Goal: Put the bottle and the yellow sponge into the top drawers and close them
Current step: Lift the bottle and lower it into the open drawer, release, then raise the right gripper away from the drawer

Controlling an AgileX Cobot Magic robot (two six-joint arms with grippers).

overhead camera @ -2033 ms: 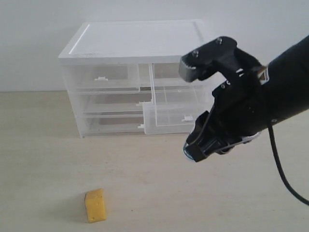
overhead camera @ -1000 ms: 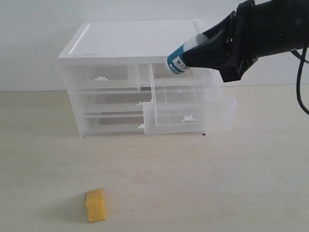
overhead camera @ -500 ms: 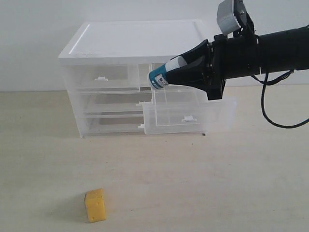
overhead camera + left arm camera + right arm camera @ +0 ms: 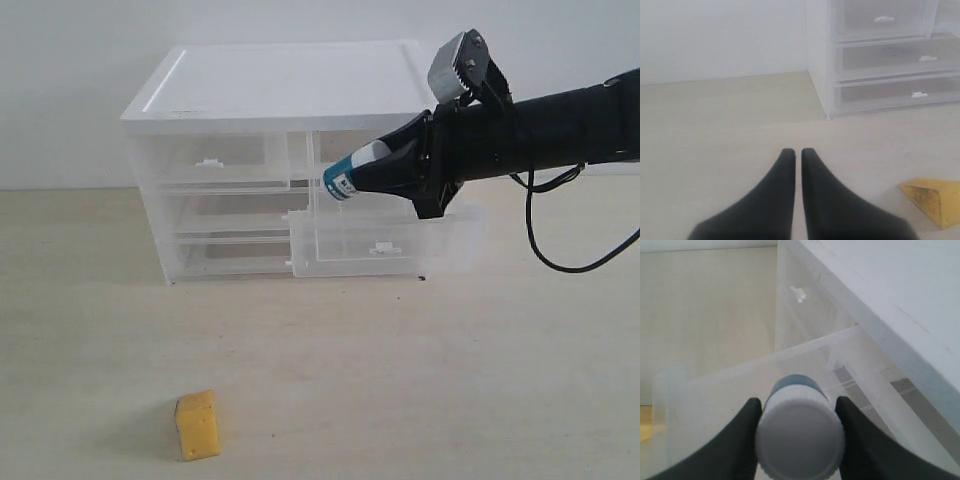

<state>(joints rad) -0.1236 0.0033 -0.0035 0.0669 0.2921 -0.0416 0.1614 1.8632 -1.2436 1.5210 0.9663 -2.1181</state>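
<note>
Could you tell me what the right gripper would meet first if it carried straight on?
Most likely a wall of the open top drawer: the right gripper, holding the bottle, points slightly down into it; depth is unclear.

Translucent glossy plastic drawer cabinet (image 4: 230,215); porous yellow foam sponge (image 4: 198,425); matt pale wood-grain tabletop (image 4: 420,380); smooth white plastic bottle (image 4: 355,171), teal label.

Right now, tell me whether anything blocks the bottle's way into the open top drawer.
Nothing visible does. The right gripper holds the bottle over the pulled-out top drawer, whose open top is uncovered.
</note>
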